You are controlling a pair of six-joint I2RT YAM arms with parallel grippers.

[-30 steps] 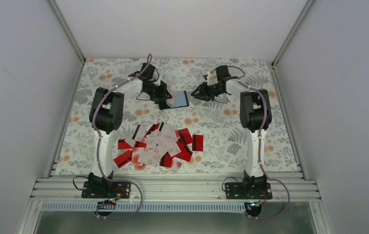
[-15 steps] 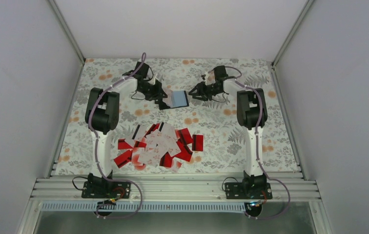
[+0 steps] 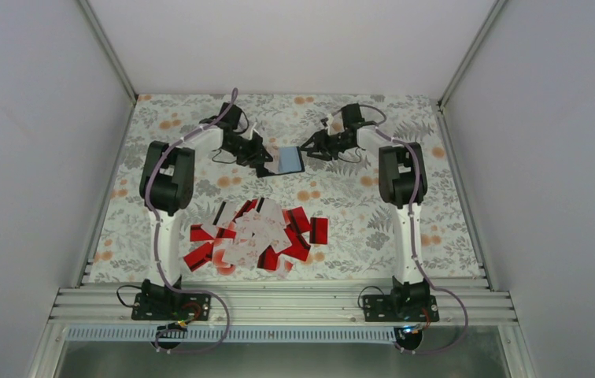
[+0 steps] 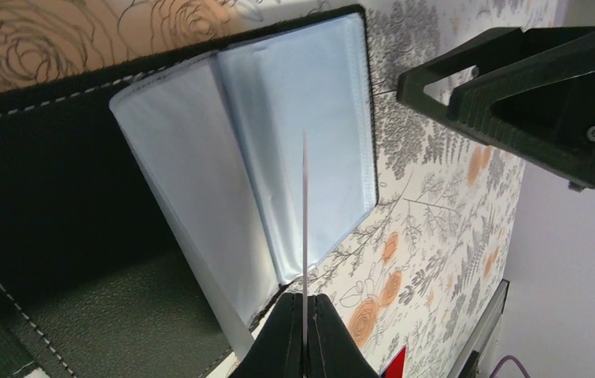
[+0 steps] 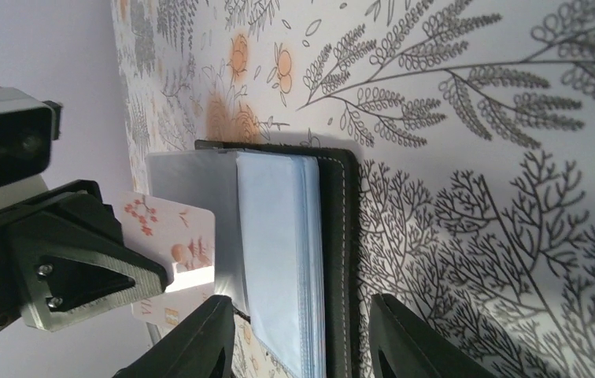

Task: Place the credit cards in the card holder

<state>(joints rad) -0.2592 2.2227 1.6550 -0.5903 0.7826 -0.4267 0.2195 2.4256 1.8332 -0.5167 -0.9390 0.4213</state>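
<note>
Top view: the card holder [image 3: 289, 161] is lying open near the far edge of the floral counter [image 3: 444, 228], about midway between the left and right edges. The left gripper [image 3: 264, 164] is sitting at its left side and the right gripper [image 3: 308, 150] at its right side, so the two are crowding the holder closely. The loose credit cards [image 3: 256, 235] are lying in an overlapping heap well apart from it, toward the middle of the near edge. Bare patterned surface is showing between heap and holder, and out toward both side edges.

Left wrist view: the left gripper's fingers are pinching one white card [image 4: 304, 228]. It is showing only as a thin edge-on line, standing over the pale blue-grey sleeves [image 4: 322, 134]. One sleeve leaf is lifting off the black cover.

Right wrist view adds the card's face, white with small red floral marks, and places it at the holder's left side, beside the sleeve stack. Whether the card's edge is touching a sleeve is unclear.

The right gripper's fingers are partly open, with the sleeve stack and black cover showing between them. Their tips are showing at the bottom of the frame, but I cannot tell whether they are touching the holder.
</note>
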